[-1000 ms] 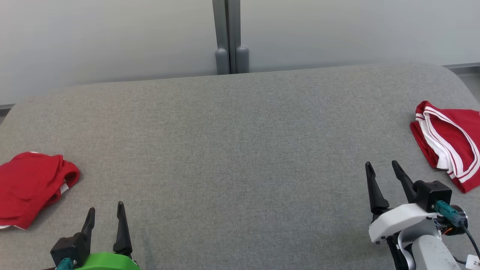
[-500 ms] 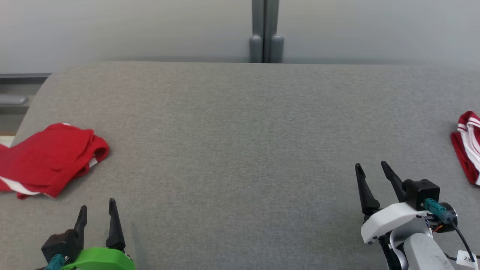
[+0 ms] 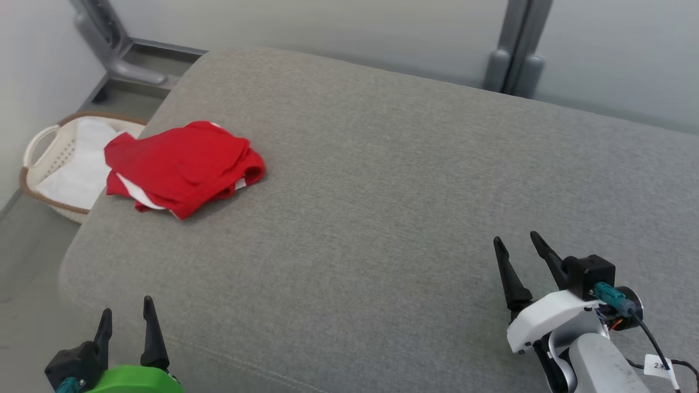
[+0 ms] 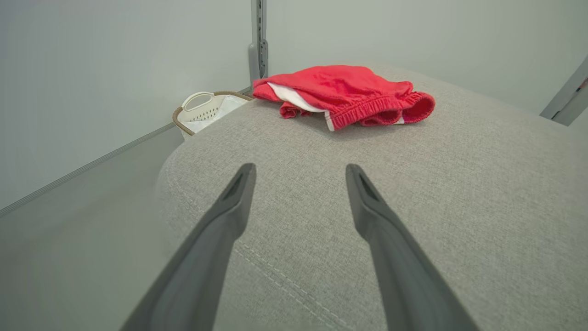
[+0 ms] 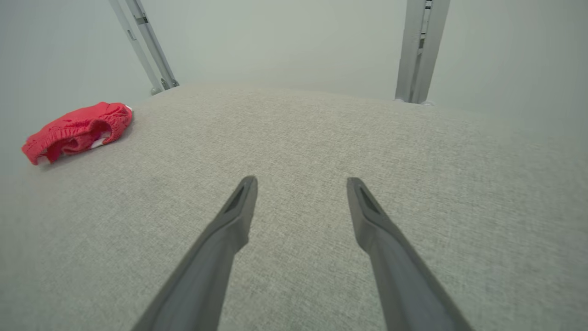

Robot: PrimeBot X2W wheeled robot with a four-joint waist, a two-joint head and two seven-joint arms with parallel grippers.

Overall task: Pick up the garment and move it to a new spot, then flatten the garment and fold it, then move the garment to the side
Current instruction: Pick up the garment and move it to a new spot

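Turning to its left, the robot's head now looks at a new part of the scene, so the whole picture has slid. The things themselves did not move. The crumpled red cloth garment with white trim [image 3: 183,166] was at the left edge of the head view before and is now closer to the middle. A pale plastic basket with a brown rim [image 3: 38,143] has come into sight on the floor beside it.

The garment lies in a heap near the far left corner of the grey cloth-covered padded worktop [image 3: 382,191], close to the edge above the basket. Nothing touches it.

The job now looks like picking it up. To do that well, I think the left tool [image 3: 126,305] should reach forward and come down on a thick bunched part, like the stretchy waistband facing it in the left wrist view. It should pinch many layers so the heap lifts in one piece. It should not push the heap toward the edge, or it could drop into the basket.

Both arms are low at the near side, with their fingers pointing forward across the worktop. The left tool is spread wide and holds nothing. The right tool [image 3: 515,238] is spread wide too, empty, and far from the garment.
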